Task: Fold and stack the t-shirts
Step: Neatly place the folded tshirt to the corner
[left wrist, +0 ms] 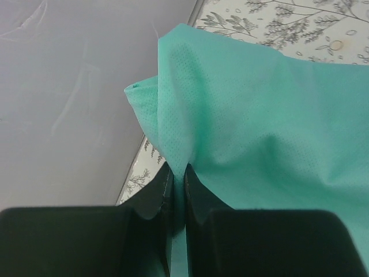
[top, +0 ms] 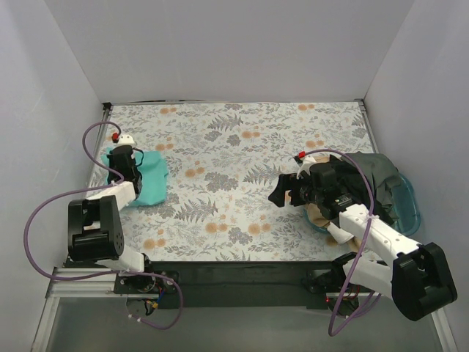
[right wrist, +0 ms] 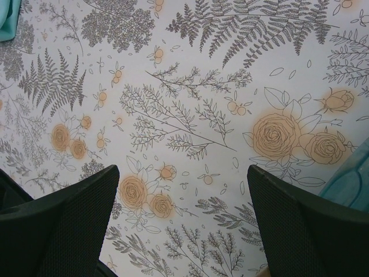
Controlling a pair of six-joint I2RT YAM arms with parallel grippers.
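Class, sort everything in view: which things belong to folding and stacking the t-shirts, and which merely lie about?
Job: bright teal-green cloth t-shirt, pinched by left gripper; dark grey-olive cloth shirt; beige cloth shirt; open right gripper.
Lying about: translucent blue plastic tub; floral-printed table cover.

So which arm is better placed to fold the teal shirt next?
Left. The left tool is shut on a fold of the teal shirt at the table's left edge. The right tool hangs open over bare table near the blue tub, well away from that shirt.
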